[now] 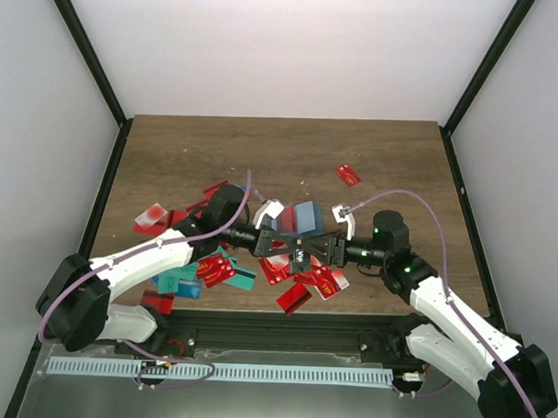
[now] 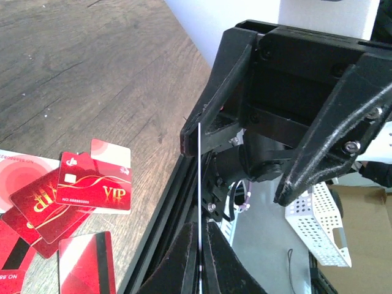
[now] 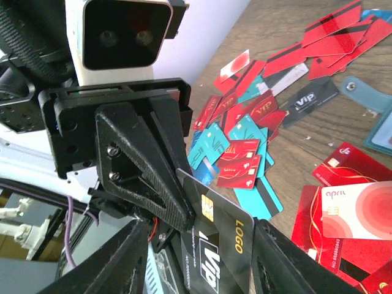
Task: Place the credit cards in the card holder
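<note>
Left claw (image 2: 199,233): I see it pinched fully shut on one black card (image 3: 223,245), gripping it by one end. From its own camera the card shows only as a thin pale edge running straight up out of the fingers.
Black card: it has a gold chip and the words VIP and LOGO. It is up off the bench (image 1: 263,153), held between the two arms where they meet near the front middle.
Right claw (image 3: 199,229): I read its jaws as standing apart, one finger on each side of the black card with a clear gap on only one side. In the left wrist view the card's free end sits right against the tip of one of its fingers (image 2: 191,136). I cannot tell whether they truly touch, and I see no grip.
Card holder (image 1: 306,217): the teal-blue wallet lies on the bench just behind the meeting claws. My right wrist view catches only its edge and a snap strap (image 3: 361,90).
Credit cards (image 1: 299,283): most are loose on the bench, with a red heap under and in front of the claws. Teal ones (image 1: 180,281) lie by the left arm, and one red card (image 1: 348,175) sits apart toward the back right.
Near the holder: a pale card marked "april" (image 3: 358,211) overlaps red ones beside it.
Left wrist view: red VIP cards (image 2: 95,184) overlap at the bench's front edge.
</note>
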Motion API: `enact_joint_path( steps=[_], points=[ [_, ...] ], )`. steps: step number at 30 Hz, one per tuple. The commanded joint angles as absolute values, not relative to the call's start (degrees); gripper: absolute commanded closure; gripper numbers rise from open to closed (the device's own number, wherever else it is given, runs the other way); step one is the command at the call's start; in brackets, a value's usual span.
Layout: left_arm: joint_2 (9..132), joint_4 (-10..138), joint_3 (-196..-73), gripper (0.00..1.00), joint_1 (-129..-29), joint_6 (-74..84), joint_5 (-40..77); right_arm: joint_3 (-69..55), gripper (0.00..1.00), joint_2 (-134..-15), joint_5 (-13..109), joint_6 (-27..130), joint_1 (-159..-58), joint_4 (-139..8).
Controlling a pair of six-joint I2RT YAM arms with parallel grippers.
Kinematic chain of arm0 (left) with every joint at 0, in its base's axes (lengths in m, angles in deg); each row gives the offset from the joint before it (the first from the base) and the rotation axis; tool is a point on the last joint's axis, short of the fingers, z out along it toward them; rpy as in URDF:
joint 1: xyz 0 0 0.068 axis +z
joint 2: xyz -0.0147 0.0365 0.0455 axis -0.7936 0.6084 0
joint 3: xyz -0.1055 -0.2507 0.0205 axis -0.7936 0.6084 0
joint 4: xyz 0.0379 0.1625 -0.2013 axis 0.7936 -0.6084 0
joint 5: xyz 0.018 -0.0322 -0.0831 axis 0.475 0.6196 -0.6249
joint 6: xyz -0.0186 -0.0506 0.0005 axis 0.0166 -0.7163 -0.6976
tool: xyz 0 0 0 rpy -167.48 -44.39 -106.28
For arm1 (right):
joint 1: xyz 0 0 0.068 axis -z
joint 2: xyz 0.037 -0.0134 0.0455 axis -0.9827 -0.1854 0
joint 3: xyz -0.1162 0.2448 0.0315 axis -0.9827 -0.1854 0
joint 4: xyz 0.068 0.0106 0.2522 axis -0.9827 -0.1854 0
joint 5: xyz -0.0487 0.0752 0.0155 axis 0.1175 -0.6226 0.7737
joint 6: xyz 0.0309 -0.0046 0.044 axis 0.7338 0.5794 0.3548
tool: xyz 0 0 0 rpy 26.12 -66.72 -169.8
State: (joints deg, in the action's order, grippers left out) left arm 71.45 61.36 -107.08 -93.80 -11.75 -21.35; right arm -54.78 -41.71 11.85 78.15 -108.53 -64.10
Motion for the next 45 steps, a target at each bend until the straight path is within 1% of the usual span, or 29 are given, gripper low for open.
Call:
enact_joint_path(
  steps=[1,3,6,12,14,15,16,20,21,23,27,30,37,40,43,45],
  points=[
    [71.0,62.1,-108.9,0.96,-93.6,-10.8,-24.1,-55.4,0.53,-42.7,3.0,79.8,-107.8,-58.7],
    [70.5,62.7,-108.7,0.96,-93.5,-11.0,-24.1,-55.6,0.56,-43.0,2.3,80.3,-107.9,-58.5],
    [70.0,63.6,-108.3,0.96,-93.6,-11.4,-24.1,-56.1,0.68,-42.7,1.7,81.1,-107.9,-57.5],
    [69.2,65.6,-107.7,0.96,-93.6,-12.8,-23.5,-57.4,0.89,-42.2,-0.3,82.2,-107.9,-55.9],
    [69.2,66.9,-107.2,0.96,-93.6,-13.8,-23.2,-57.5,0.98,-42.3,-0.9,82.8,-107.9,-55.4],
    [69.3,67.9,-106.9,0.95,-93.5,-14.6,-23.2,-57.4,0.99,-42.4,-0.9,83.1,-107.9,-55.2],
    [69.2,68.8,-106.6,0.92,-93.5,-15.4,-23.0,-57.3,0.99,-42.5,-0.8,83.5,-107.9,-55.0],
    [68.5,70.9,-105.1,0.59,-93.5,-16.7,-21.5,-55.1,0.99,-42.2,1.8,84.1,-107.7,-56.5],
    [68.2,71.8,-104.5,0.55,-93.5,-17.3,-21.4,-54.4,0.99,-42.1,2.4,84.3,-107.5,-56.9],
    [67.6,74.2,-102.9,0.52,-93.6,-18.6,-21.6,-53.5,0.99,-41.9,2.7,84.9,-106.8,-57.1],
    [66.4,78.8,-100.6,0.54,-93.6,-21.2,-23.3,-52.6,0.99,-41.9,1.1,86.2,-105.0,-56.1],
    [65.7,81.8,-99.3,0.58,-93.6,-22.6,-24.4,-52.4,0.99,-42.6,-0.5,87.3,-104.4,-54.4],
    [66.7,86.1,-98.7,0.63,-93.6,-25.2,-25.9,-52.7,0.99,-43.8,-2.8,89.9,-104.4,-50.1],
    [67.9,89.0,-98.7,0.75,-93.6,-26.7,-26.1,-52.9,0.99,-44.4,-3.2,90.4,-104.3,-49.1],
    [68.9,90.9,-98.5,0.95,-93.7,-27.6,-25.7,-52.8,0.99,-44.7,-3.1,90.4,-104.4,-48.7],
    [69.1,91.0,-98.5,0.96,-93.6,-27.5,-24.5,-52.5,0.99,-45.0,-2.4,90.1,-104.3,-49.0]
  ],
)
